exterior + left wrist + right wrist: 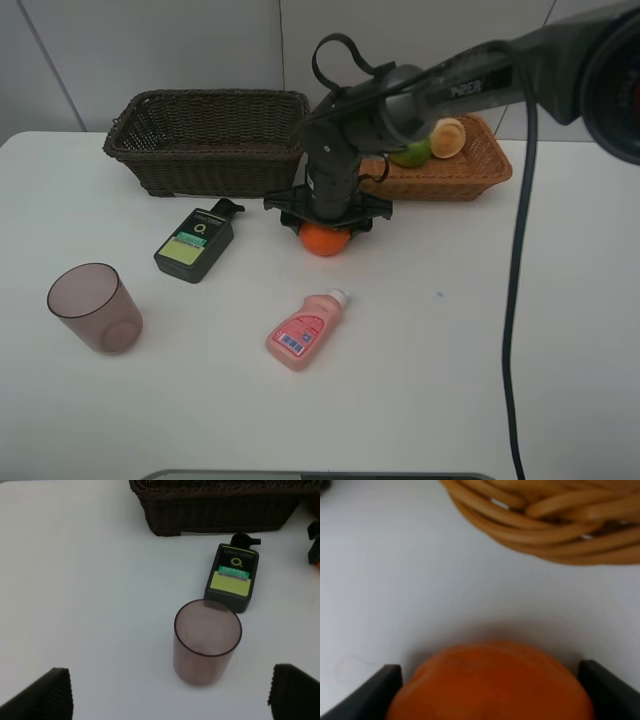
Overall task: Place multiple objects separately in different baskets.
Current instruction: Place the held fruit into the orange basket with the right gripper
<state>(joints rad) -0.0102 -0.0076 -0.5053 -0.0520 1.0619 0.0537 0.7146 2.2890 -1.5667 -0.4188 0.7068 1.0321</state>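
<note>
In the exterior high view the right pincer [327, 226] hangs at the centre of the frame, straight down over the orange [325, 241], which sits on the white tabletop [480, 330]. Its fingers [382, 692] stand partway closed at either side of the fruit; I cannot tell whether they press on it. The left pincer [170, 695] is spread wide and holds nothing, with the purplish cup [206, 647] upright in front of it. The dark basket [210, 140] lies upper left. The tan basket [470, 175], upper right, holds the green fruit [412, 153] and the peach [448, 137]. The dark green bottle [195, 243] lies left of centre and the pink bottle [305, 330] below centre.
</note>
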